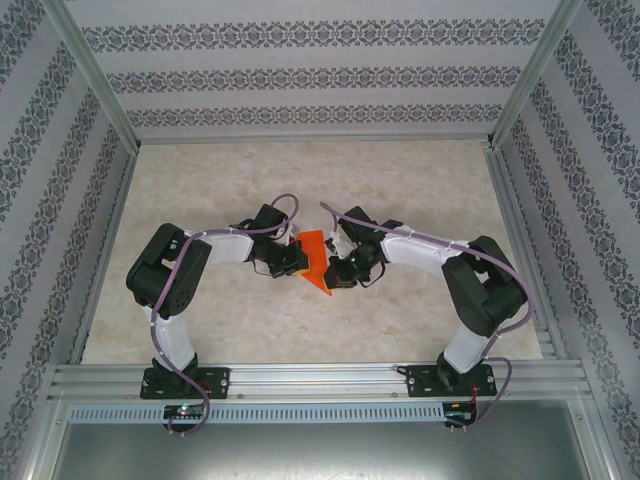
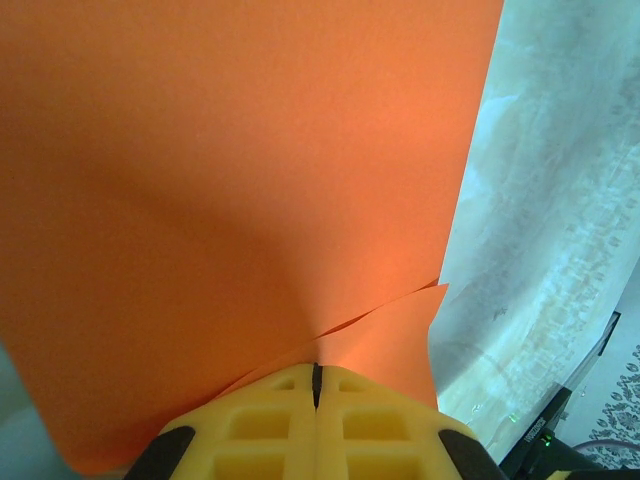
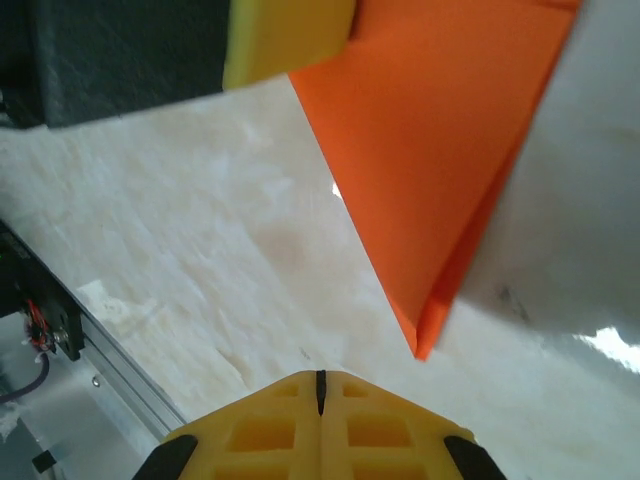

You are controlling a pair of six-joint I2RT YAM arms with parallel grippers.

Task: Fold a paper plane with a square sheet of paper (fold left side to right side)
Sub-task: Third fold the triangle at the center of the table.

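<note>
Orange paper (image 1: 313, 258) pinched in left pincer (image 2: 316, 385); pointed tip free over table (image 1: 400, 180).

Left wrist view: folded orange paper (image 2: 250, 200) cropped at top and left edges, lower edge hidden behind left gripper (image 2: 316, 375). Right wrist view: same paper cropped at top, corner covered by blurred yellow finger (image 3: 290, 40). Top view: creases too small to tell.
</note>
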